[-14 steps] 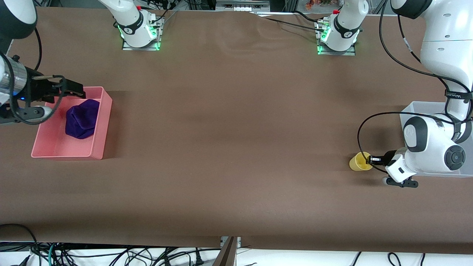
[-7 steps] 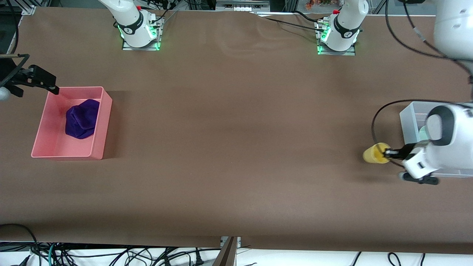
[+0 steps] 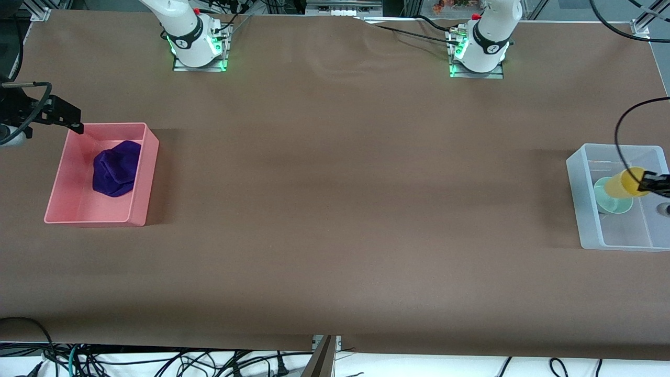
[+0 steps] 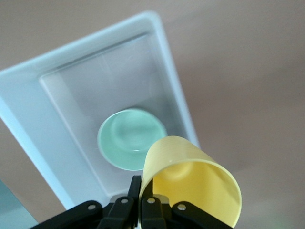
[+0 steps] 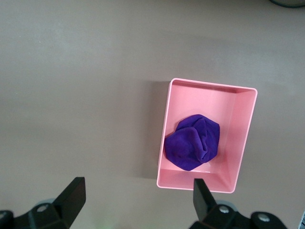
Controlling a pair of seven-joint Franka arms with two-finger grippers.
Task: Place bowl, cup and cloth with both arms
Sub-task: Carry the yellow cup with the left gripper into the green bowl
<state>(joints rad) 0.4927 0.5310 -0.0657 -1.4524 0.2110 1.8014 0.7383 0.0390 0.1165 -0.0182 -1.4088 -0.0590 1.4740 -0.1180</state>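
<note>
My left gripper point(image 3: 648, 184) is shut on the rim wall of the yellow cup point(image 3: 629, 182) and holds it tilted in the air over the clear bin point(image 3: 576, 199). The pale green bowl point(image 3: 608, 198) stands in that bin, right under the cup. The left wrist view shows the fingers pinching the cup point(image 4: 195, 183) above the bowl point(image 4: 128, 136) and the bin point(image 4: 28, 105). The purple cloth point(image 3: 116, 167) lies rumpled in the pink tray point(image 3: 78, 201). My right gripper point(image 3: 73, 123) is open and empty, up beside the tray's corner; its wrist view shows the cloth point(image 5: 193, 142) in the tray point(image 5: 164, 143).
The brown table point(image 3: 335, 209) stretches between the pink tray at the right arm's end and the clear bin at the left arm's end. The two arm bases point(image 3: 196, 44) point(image 3: 479, 50) stand along the edge farthest from the front camera. Cables hang off the near edge.
My left gripper has lifted the yellow cup off the table and carried it over the clear bin. My right gripper has drawn back from over the pink tray toward the table's end.
</note>
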